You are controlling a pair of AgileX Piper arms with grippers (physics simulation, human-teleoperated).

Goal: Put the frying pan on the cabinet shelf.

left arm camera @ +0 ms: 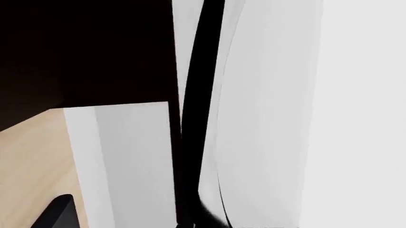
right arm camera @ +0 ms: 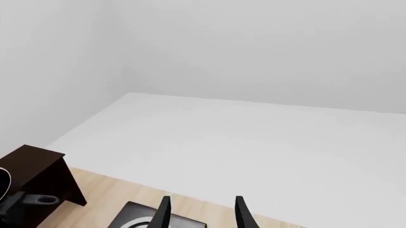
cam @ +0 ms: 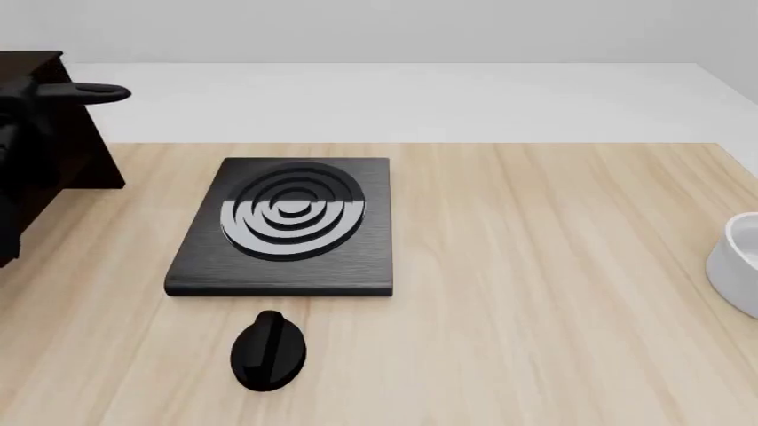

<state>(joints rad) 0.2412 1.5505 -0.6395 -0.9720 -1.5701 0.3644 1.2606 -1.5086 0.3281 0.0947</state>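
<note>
Right gripper [right arm camera: 201, 213]: two slim, matte black fingers [right arm camera: 164, 213], flat-sided blades that narrow toward squared tips, with no markings visible. At the right edge of the front view: a smooth, rounded white open container with soft grey shading. Left arm [cam: 12, 124], far left: uniformly black, with surface detail too dark to resolve.

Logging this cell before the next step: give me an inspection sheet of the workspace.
Surface: light wooden table.
Job's things: frying pan, only its handle shows, jutting from the cabinet at the table's far left; whether it rests on a shelf cannot be told.
Clutter: stove plate; knob in front of it; white object at the right edge.
Grippers: right tool open, empty, raised; left tool's state unclear.
Cables: nothing seen.
Surroundings: plain pale floor and wall.
</note>
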